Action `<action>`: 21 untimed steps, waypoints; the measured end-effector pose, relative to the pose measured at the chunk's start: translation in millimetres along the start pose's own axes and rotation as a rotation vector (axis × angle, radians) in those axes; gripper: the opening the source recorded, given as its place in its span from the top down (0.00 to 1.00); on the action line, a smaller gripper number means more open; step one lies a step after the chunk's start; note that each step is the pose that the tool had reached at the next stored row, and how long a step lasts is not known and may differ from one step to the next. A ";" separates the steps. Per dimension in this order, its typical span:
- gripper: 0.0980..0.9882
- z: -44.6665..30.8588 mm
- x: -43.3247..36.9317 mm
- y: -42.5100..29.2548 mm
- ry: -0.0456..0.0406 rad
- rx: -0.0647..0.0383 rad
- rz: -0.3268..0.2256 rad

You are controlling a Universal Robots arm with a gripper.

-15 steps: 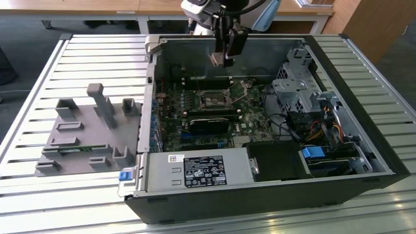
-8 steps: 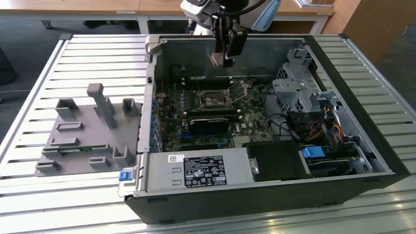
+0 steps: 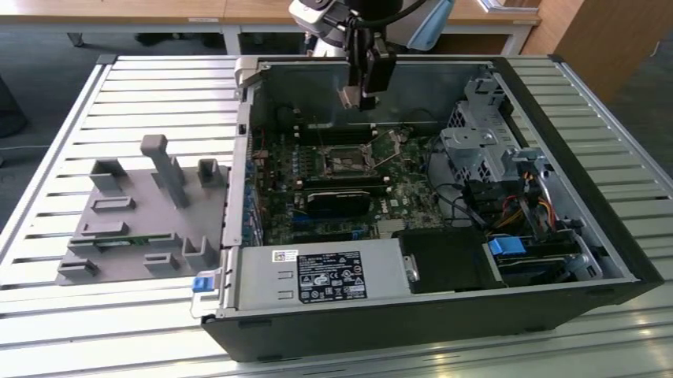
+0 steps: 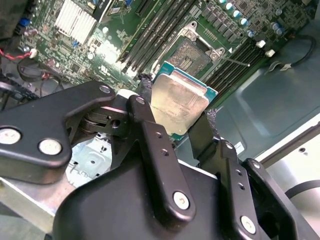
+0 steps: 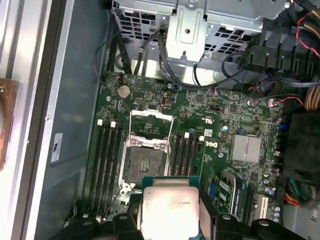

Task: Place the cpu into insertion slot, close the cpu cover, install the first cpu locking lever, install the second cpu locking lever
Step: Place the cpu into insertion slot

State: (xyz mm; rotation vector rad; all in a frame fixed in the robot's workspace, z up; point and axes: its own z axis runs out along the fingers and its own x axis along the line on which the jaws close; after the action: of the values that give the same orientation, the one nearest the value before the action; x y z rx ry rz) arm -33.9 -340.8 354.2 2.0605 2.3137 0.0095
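Lying toward the exterior view's left edge of the slatted table, one grey fixture block; beside it, one open computer case. Gripper clamped on the cpu, held clear above the motherboard near its far edge. Insertion slot bare, mid-board; cpu cover raised open

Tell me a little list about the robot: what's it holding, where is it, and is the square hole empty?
holding: gripper shut on cpu
where: in the air above the green board
slot: empty, nothing in it
cover: flipped open
job so far: cpu not yet in the slot
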 end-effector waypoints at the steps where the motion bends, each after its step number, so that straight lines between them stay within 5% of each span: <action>1: 0.50 0.3 0.0 0.0 -0.0004 0.000 0.011; 21: 0.50 5.6 0.2 -0.2 -0.0064 0.002 0.063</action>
State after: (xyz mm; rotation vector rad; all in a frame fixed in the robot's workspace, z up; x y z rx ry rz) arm -33.9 -340.8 348.6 2.1307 2.2451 0.0024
